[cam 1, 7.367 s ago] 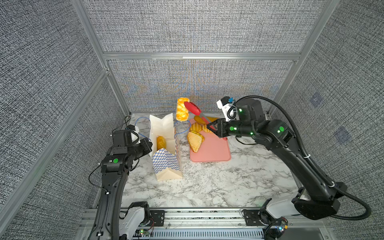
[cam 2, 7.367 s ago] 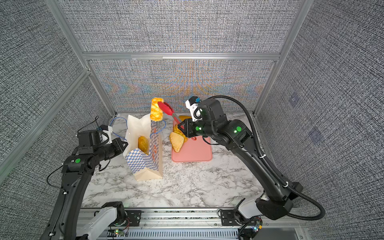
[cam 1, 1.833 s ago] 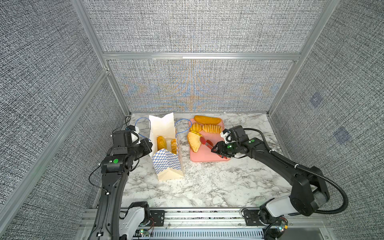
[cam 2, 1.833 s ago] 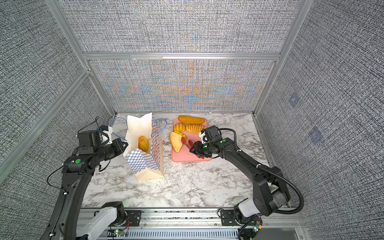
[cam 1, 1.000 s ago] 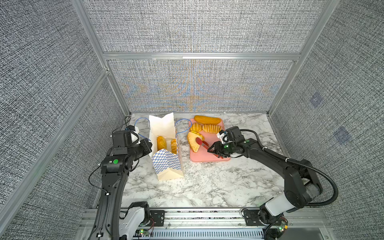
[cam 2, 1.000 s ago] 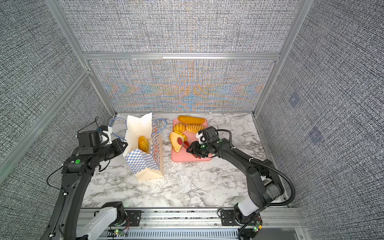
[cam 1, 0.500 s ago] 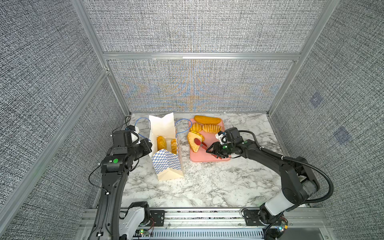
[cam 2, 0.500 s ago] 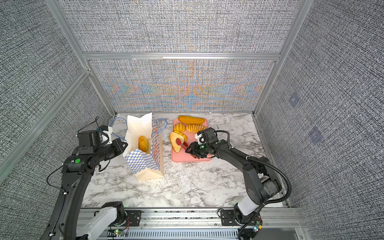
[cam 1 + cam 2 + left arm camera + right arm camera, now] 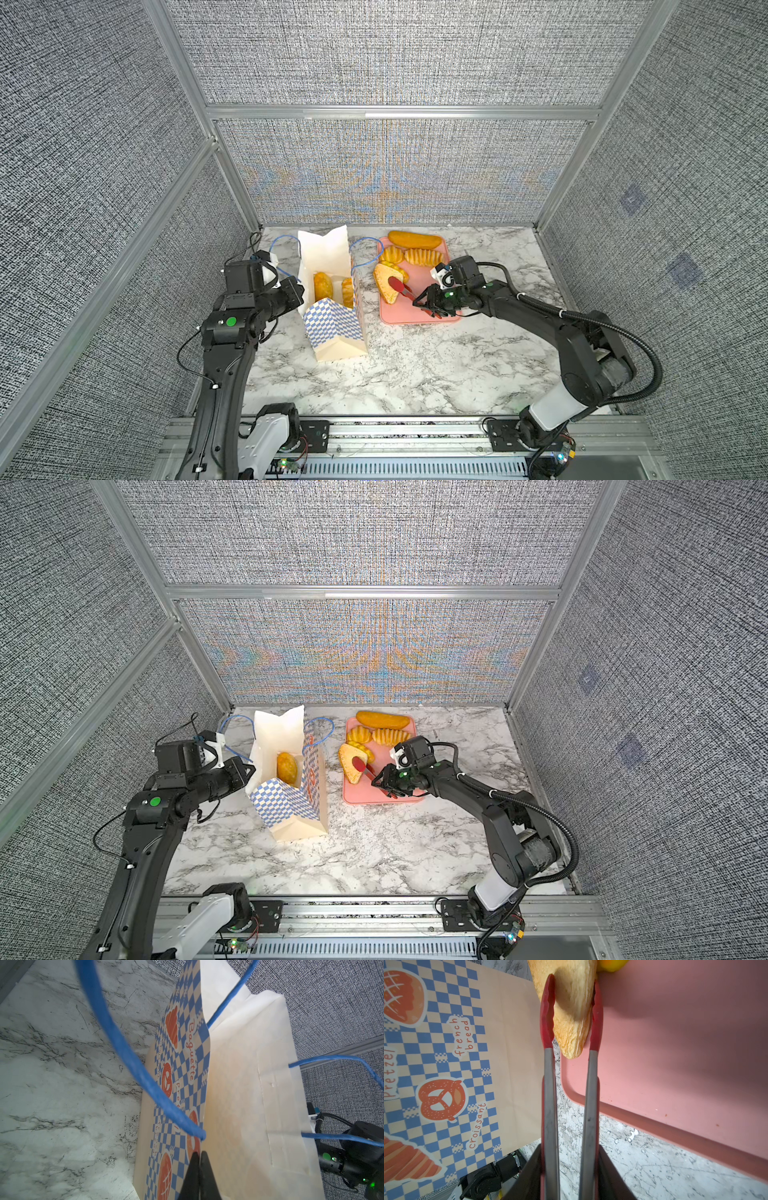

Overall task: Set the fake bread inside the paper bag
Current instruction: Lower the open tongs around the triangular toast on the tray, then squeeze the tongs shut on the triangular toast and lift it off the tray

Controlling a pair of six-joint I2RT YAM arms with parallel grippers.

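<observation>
The paper bag (image 9: pixel 332 332) (image 9: pixel 291 804) stands open on the marble table, with an oval bun (image 9: pixel 323 286) and another piece (image 9: pixel 347 293) of fake bread inside. My left gripper (image 9: pixel 300 291) (image 9: pixel 199 1154) is shut on the bag's rim (image 9: pixel 204 1105) beside a blue handle. My right gripper (image 9: pixel 428 301) (image 9: pixel 570 1149) is shut on the red tongs (image 9: pixel 401 289) (image 9: pixel 550 1084). The tong tips clamp the pale triangular sandwich (image 9: pixel 386 286) (image 9: pixel 571 1012) on the pink tray (image 9: pixel 415 318). A long loaf (image 9: pixel 414 240) and ridged rolls (image 9: pixel 424 257) lie at the tray's far end.
The bag's printed side (image 9: pixel 446 1053) stands close beside the tongs and the tray's edge (image 9: pixel 654 1122). Blue cord handles (image 9: pixel 365 253) hang off the bag on both sides. Grey fabric walls (image 9: pixel 374 166) close the table at back and sides.
The right arm lowered the tongs onto the triangular sandwich, and the tong arms are wider apart than before. The left arm and bag have not moved.
</observation>
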